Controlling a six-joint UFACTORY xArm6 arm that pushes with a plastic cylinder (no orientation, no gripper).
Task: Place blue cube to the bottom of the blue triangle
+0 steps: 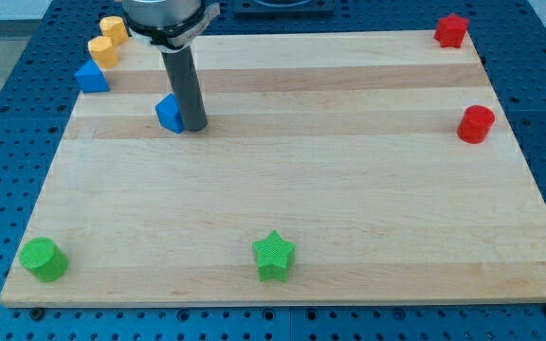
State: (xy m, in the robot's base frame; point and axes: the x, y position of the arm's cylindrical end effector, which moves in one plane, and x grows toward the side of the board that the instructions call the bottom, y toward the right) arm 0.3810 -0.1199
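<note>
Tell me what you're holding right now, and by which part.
Nothing is held: I end in a rod that only pushes. My tip is against the right side of the blue cube, which sits to the lower right of the blue triangle.

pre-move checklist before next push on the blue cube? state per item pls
1. My tip touching the blue cube: ok, it sits against the cube's right side.
2. Blue triangle located: ok, near the board's top-left edge.
3. Cube below triangle: not ok, it sits lower but off to the right.
4. Path leftward clear: ok, no blocks between.
5. Yellow blocks out of the way: ok, above the triangle.
6. Board edge margin at the target spot: cannot tell.
</note>
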